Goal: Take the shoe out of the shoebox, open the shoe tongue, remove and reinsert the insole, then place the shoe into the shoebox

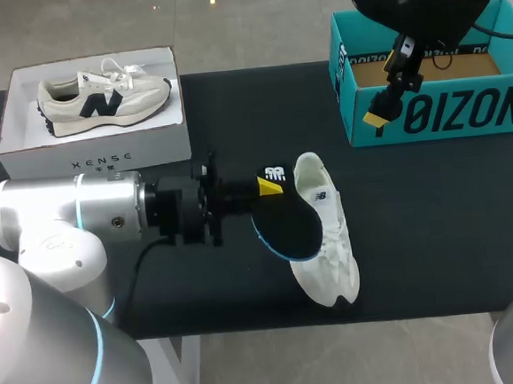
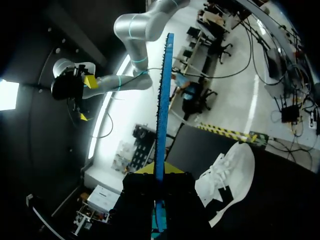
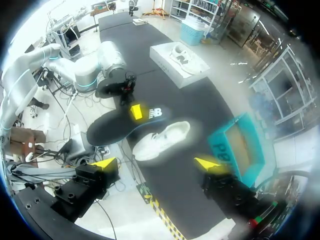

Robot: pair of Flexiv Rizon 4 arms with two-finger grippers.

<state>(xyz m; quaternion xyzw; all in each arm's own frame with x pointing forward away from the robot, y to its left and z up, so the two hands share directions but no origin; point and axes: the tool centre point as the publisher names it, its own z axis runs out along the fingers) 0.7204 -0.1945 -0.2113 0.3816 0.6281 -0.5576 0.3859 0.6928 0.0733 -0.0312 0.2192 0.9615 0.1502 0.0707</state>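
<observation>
Left gripper [image 1: 272, 184]: closed on the heel end of a flat black insole with a blue rim [image 1: 288, 225], one yellow-tipped finger on each face. The left wrist view shows the insole edge-on, running straight out between the fingers.

Far left of the black table [image 1: 437, 231]: an open white cardboard box [image 1: 94, 156] holding a beige and navy sneaker [image 1: 103, 99]. This box is not involved.

Centre: the insole hangs over the table, just beside a white mesh lace-up shoe [image 1: 327, 240] and overlapping its near side in the head view. The shoe sits upright on its sole on the table, outside any box.

Right: an open teal cardboard shoebox [image 1: 437, 115] sits at the table's far edge, well apart from the shoe. The right gripper [image 3: 155, 164] hangs high above it, fingers spread wide and holding nothing.

Assessment: the insole looks thin, light and flexible, and is likely to droop or buckle if pushed from the heel alone. For reinsertion, it seems best to grip near the heel and feed the toe end in first. The shoe appears soft and light, so it may slide, and its collar would need steadying.
</observation>
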